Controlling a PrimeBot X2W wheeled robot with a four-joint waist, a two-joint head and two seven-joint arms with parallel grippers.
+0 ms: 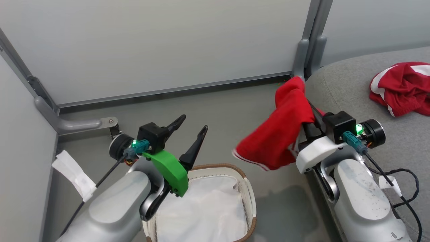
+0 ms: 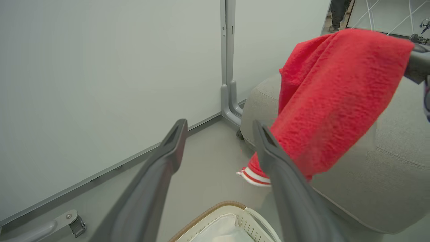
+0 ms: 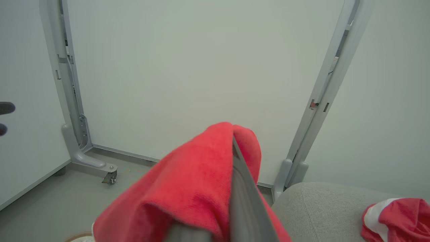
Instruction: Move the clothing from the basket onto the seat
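While the right gripper (image 1: 307,104) is clamped on a red garment (image 1: 282,131) that drapes over its fingers, the cloth hangs above the floor, just beside the seat's (image 1: 346,90) left edge and clear of the basket (image 1: 250,198). A second garment (image 1: 401,87) lies on the seat, well in from that edge. The left gripper (image 1: 195,122) stands wide and empty over the basket's rim. Step in hand: carrying. Next: swing right over the cushion, then release.

Left arm (image 1: 111,205) raised, jaws spread wide, right arm (image 1: 362,198) lifted, jaws seemingly clamped, mostly hidden
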